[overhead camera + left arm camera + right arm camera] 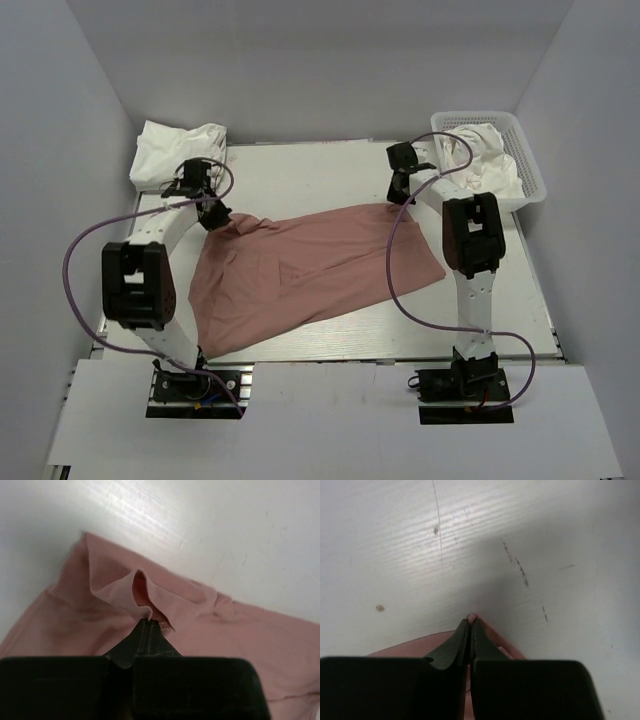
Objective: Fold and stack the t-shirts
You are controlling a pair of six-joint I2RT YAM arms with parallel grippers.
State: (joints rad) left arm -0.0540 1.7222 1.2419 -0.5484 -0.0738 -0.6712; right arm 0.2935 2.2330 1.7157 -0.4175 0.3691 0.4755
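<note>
Because two points on its far edge are pinched at once, the dusty-pink t-shirt (310, 270) lies stretched slantwise across the middle of the counter (300, 165). Most of it is flat on the surface between the two arms, and only the far edge is drawn up.

The left end effector (213, 217) is clamped tight at the far-left end. Its wrist view shows a fold of pink cloth with a stitched hem bunched into the closed tips. The right end effector (471, 622) is also closed flat at the far-right end. A small peak of pink shows at its tips and more pink lies beneath, so it appears to hold that corner. The fingers hide how much cloth it has.

Gripping one edge at both ends would let the arms pull the shirt taut and square, or carry that edge over the body for a fold. The cloth is creased, skewed and unfolded, so I judge the folding has barely started. The thin bite on the right looks likelier to slip under tension.

At the far-left corner sits a folded stack of white t-shirts (172, 150), just behind the left end effector and apart from the pink shirt. At the far-right corner a white basket (532, 170) holds more white cloth (480, 150), probably shirts waiting their turn.
</note>
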